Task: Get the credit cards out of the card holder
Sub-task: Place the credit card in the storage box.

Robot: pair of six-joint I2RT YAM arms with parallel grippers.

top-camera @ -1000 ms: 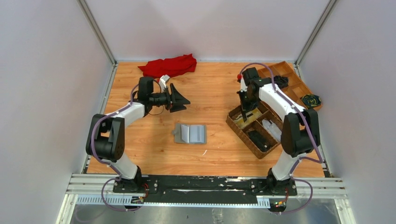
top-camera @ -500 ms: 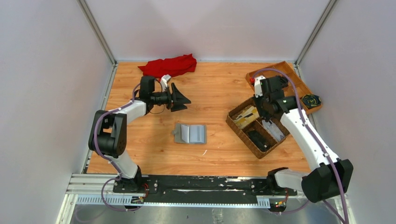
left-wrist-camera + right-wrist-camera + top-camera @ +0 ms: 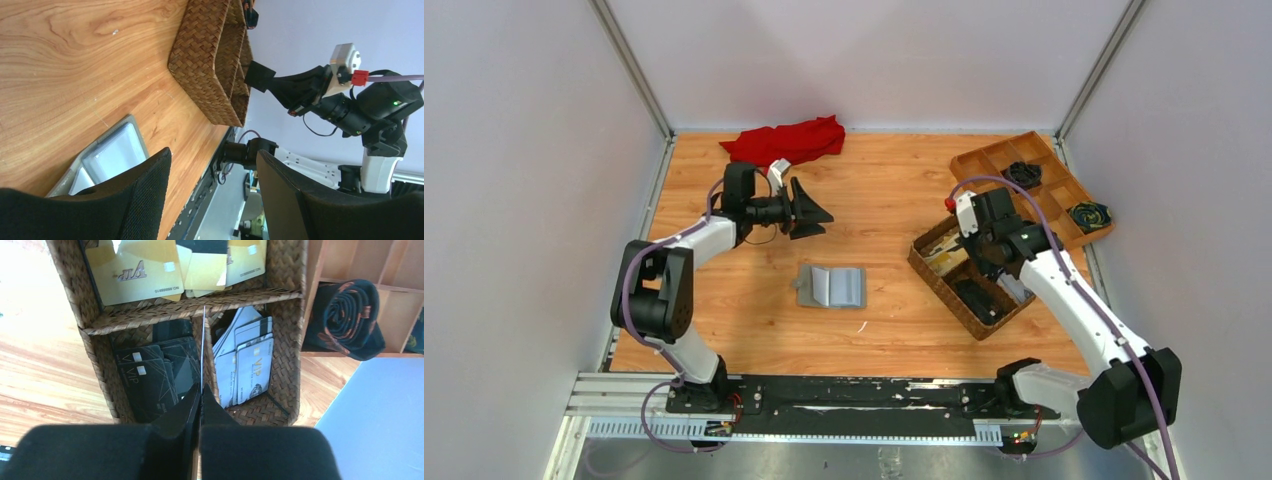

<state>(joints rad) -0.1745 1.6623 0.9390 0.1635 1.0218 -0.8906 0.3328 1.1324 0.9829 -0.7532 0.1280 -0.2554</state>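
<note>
The grey card holder [image 3: 831, 287] lies open on the table, its lighter slotted inside up; its corner shows in the left wrist view [image 3: 112, 152]. My left gripper [image 3: 817, 217] is open and empty, up and to the left of it [image 3: 214, 156]. My right gripper [image 3: 986, 262] hangs over the woven basket and is shut on a thin pale card seen edge-on [image 3: 203, 345] above the divider. Gold cards [image 3: 135, 270], black cards [image 3: 145, 375] and pale cards [image 3: 250, 365] lie in the basket's compartments.
The brown woven basket [image 3: 934, 275] stands right of the card holder. A wooden divided tray [image 3: 999, 160] with dark rolled items is at the back right. A red cloth [image 3: 789, 140] lies at the back left. Walls close in on three sides.
My right arm has swung round and its gripper has moved right and toward the near side over the basket. The left arm and card holder have stayed put.
</note>
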